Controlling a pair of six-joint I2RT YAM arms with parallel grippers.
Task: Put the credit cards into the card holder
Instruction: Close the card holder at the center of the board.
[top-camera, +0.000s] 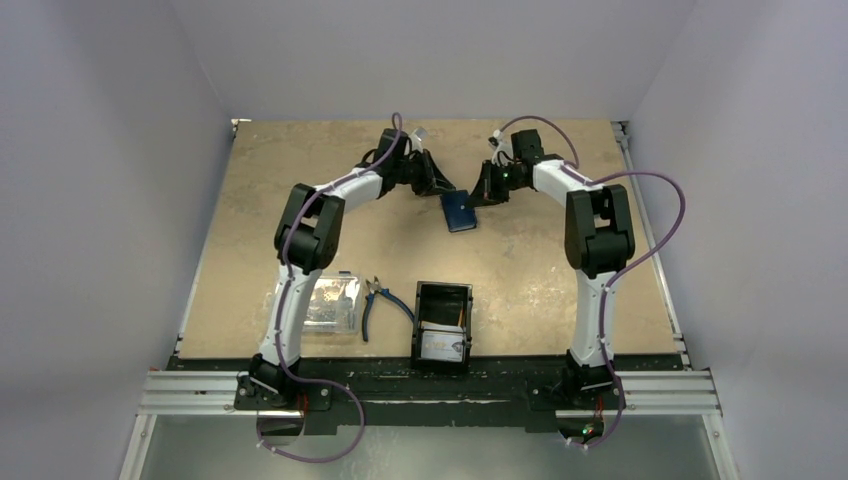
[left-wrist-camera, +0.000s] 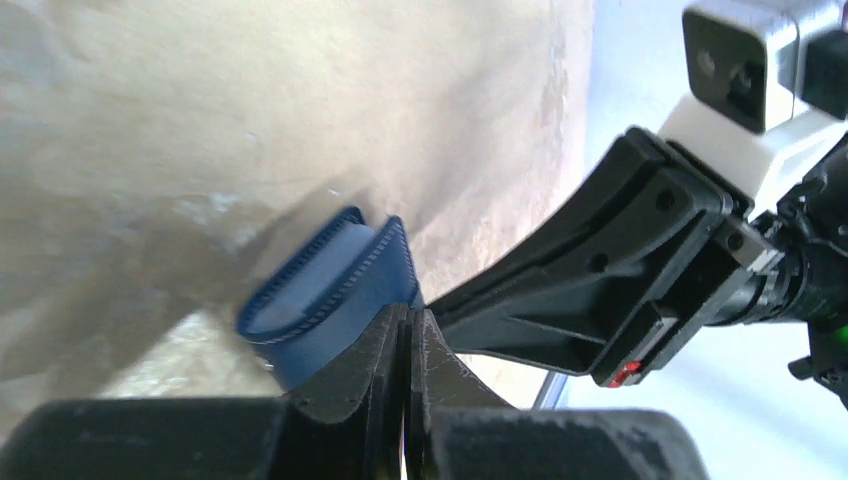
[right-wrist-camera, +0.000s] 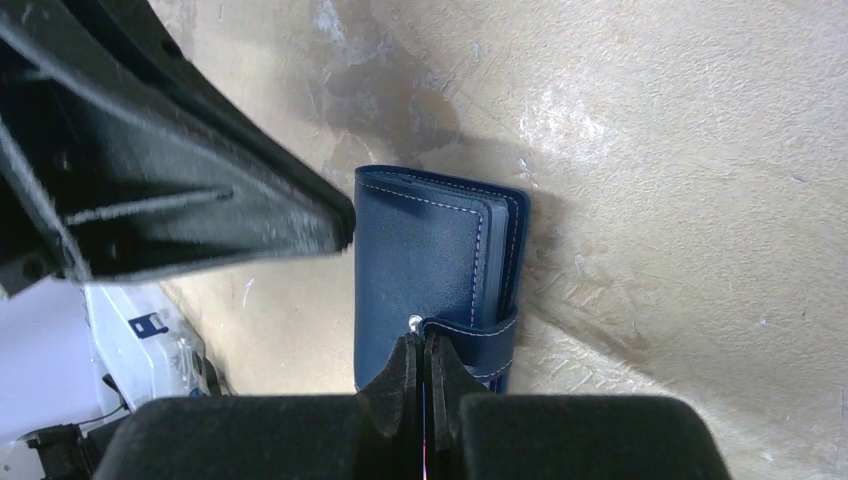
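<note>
Card holder (top-camera: 459, 211) lies folded, far centre of table (top-camera: 300, 170); left gripper (left-wrist-camera: 405, 322) and right gripper (right-wrist-camera: 421, 345) both pinched shut at its edges; we judge it light, supple, slippery; grip the strap (right-wrist-camera: 482, 335).

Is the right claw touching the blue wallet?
Touching. In the right wrist view, the shut right claw meets the strap of the card holder, with no gap between them.

You see navy card holder (right-wrist-camera: 430, 260) with pale stitching, tan mottled tabletop (top-camera: 300, 160), black tray (top-camera: 443, 287), blue-handled pliers (top-camera: 378, 300), purple cables (top-camera: 684, 212).
</note>
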